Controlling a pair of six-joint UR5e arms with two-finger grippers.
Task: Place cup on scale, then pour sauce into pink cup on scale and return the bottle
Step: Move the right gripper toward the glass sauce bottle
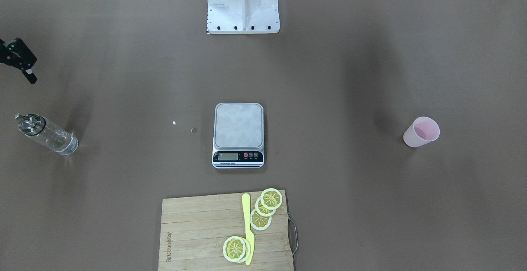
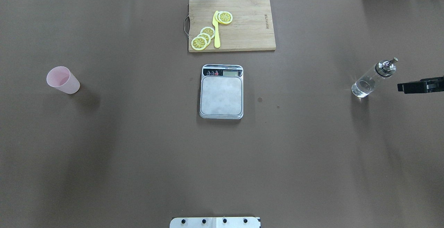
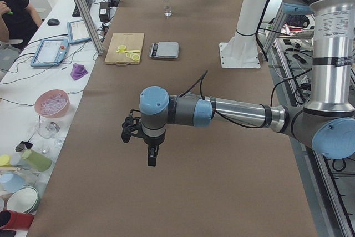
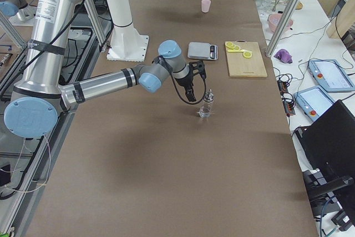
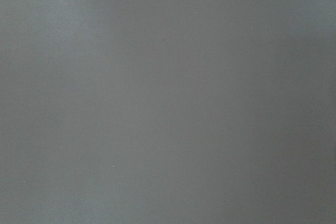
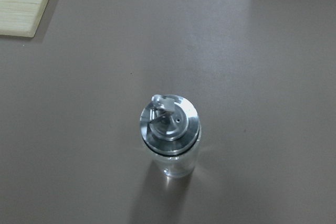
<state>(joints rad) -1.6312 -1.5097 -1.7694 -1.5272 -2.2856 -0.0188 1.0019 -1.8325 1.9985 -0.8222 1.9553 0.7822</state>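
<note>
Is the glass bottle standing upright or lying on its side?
Upright. The bottle stands on its base on the table, metal cap on top; the right wrist view looks down onto it.

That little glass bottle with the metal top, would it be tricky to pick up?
Probably slippery: the bottle is smooth clear glass. It may tip easily, being tall and narrow with a heavy-looking metal cap. Likely fairly light, since the liquid seems to fill only the bottom part.
</note>
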